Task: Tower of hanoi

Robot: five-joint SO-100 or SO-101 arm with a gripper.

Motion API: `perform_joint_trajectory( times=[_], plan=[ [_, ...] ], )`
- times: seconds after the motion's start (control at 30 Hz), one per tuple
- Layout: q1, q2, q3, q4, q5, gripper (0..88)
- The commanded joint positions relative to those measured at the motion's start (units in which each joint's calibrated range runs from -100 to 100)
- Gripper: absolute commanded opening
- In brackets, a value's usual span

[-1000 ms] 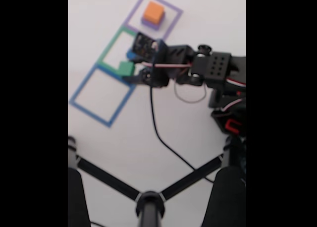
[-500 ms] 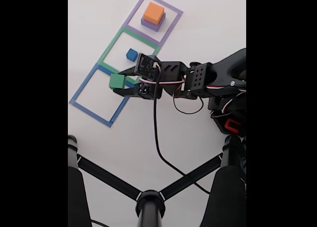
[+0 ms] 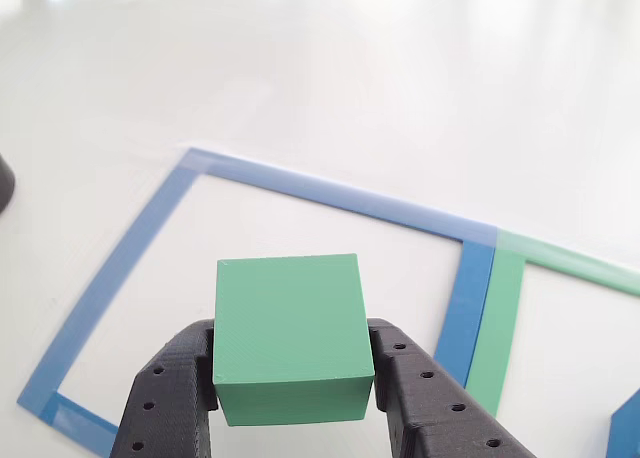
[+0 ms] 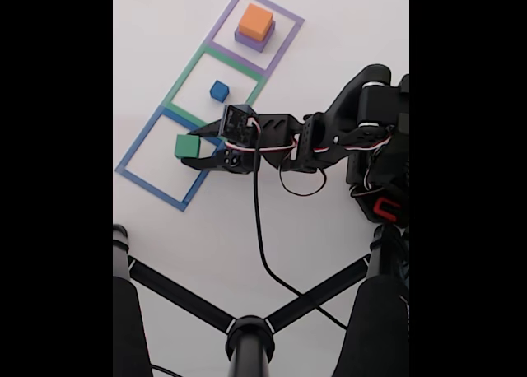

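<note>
Since half a second ago the arm has drawn in and carried the green block (image 4: pixel 187 146) further left in the fixed view, from the blue outline's near edge to over its interior. The end effector (image 4: pixel 191 148) pinches the green block between its two black fingers (image 3: pixel 165 403), one against each side face, as the other view shows. The block is a matte, plain green cube with sharp edges, its top face level. Whether it touches the white surface (image 4: pixel 272 204) cannot be told.

In the fixed view, the small blue cube (image 4: pixel 218 90) sits alone inside the green outline (image 4: pixel 191 70). The orange block (image 4: pixel 255 20) rests on the purple block (image 4: pixel 249 39) inside the purple outline (image 4: pixel 290 31). The blue outline (image 4: pixel 140 181) lies beneath the held block. A black cable (image 4: pixel 259 229) trails from the arm across the surface toward a black stand (image 4: pixel 247 332).
</note>
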Motion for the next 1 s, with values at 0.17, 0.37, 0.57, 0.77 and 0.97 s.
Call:
perform_joint_trajectory(
  times=[0.17, 0.37, 0.57, 0.77, 0.97],
  plan=[
    [-1.24, 7.99, -8.40, -4.00, 0.59, 12.5],
    [-1.78, 12.15, -11.58, -5.21, 0.59, 12.6],
    [-1.78, 13.92, -12.67, -5.70, 0.59, 13.2],
    [-1.78, 15.36, -12.76, -6.67, 0.59, 15.1],
    [-1.85, 16.40, -12.94, -7.64, 0.59, 17.8]
  ],
)
